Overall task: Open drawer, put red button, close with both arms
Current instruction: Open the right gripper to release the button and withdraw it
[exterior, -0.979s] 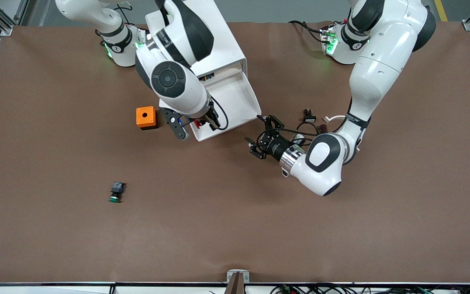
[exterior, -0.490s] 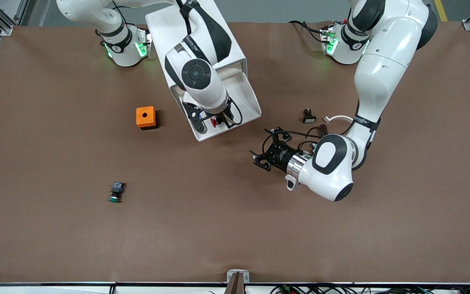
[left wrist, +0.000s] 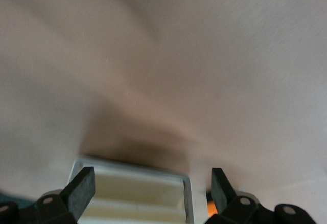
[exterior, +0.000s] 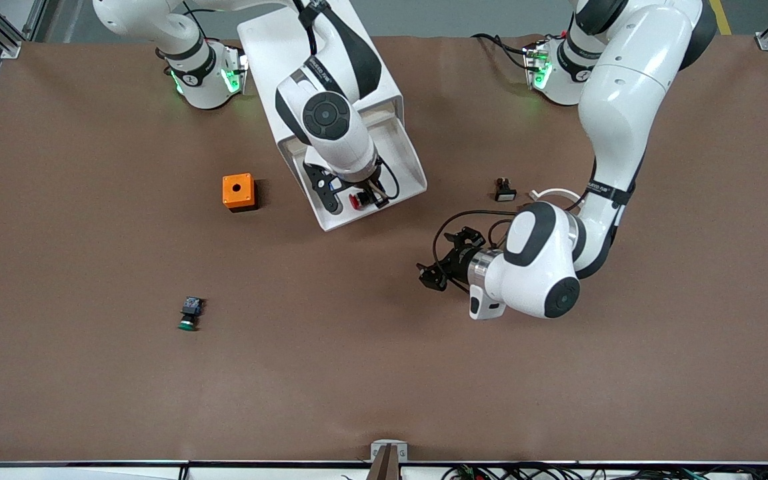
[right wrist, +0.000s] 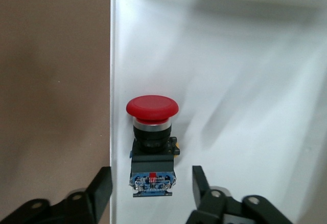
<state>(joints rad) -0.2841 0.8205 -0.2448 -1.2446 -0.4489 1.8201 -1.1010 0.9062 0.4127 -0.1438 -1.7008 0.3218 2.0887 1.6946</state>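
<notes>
brown desk (exterior: 91,400) under both arms, white cabinet (exterior: 277,47) standing between the two bases.

the drawer (exterior: 405,167) is pulled out toward the front camera, its white floor exposed. the red button (exterior: 355,199) lies on its side on the drawer floor, in the corner nearest the front camera, toward the right arm's end of the desk. in the right wrist view the red button (right wrist: 152,144) has its long axis running 12 to 6 o'clock: red cap at 12, dark body and terminal block at 6, just beside the drawer's front wall.

right gripper (exterior: 357,195) hangs low over the drawer, directly over the button. its fingers (right wrist: 100,188) stand apart, one on each side of the button's terminal end; a visible gap on both sides, no contact. the button rests on the drawer floor, not gripped.

left gripper (exterior: 449,263) hovers over bare desk at about 4 o'clock from the drawer's front edge, well apart from it. its fingers (left wrist: 82,185) are spread wide with nothing between them; the left wrist view shows the drawer (left wrist: 133,191) past them.

orange box (exterior: 238,192) sits on the desk beside the cabinet, toward the right arm's end. green-capped button (exterior: 189,314) lies nearer the front camera than that box.
</notes>
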